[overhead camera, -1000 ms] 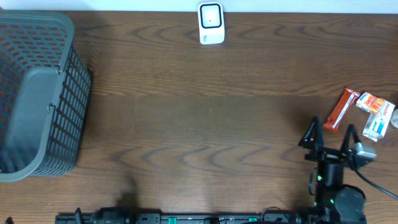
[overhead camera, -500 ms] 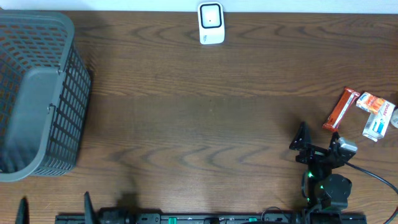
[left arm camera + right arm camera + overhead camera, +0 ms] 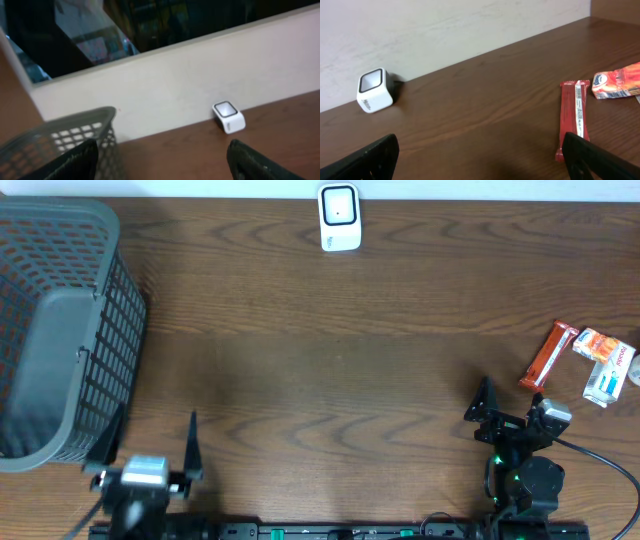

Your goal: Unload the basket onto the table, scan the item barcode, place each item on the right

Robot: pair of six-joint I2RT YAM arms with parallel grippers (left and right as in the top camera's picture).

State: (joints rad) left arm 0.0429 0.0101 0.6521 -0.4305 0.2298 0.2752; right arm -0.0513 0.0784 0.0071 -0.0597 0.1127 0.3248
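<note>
Here, both arms are raised above the near edge of the wooden table (image 3: 330, 380), and neither carries anything. The left gripper (image 3: 155, 414) has its jaws spread wide over bare wood just beside the grey basket (image 3: 60, 330), which stands at the table's left end. The right gripper (image 3: 512, 395) is also spread wide, holding nothing, near the goods at the right end but not touching them. Those goods lie together: a red bar (image 3: 548, 355) is nearest the right gripper, an orange packet (image 3: 597, 343) lies just beyond it, and a white and blue box (image 3: 608, 375) lies by the table's edge. In the right wrist view the red bar shows a pale printed strip running along its top face. The white scanner (image 3: 339, 218) stands at the far edge against the wall (image 3: 445, 25), well apart from both grippers and from the goods
</note>
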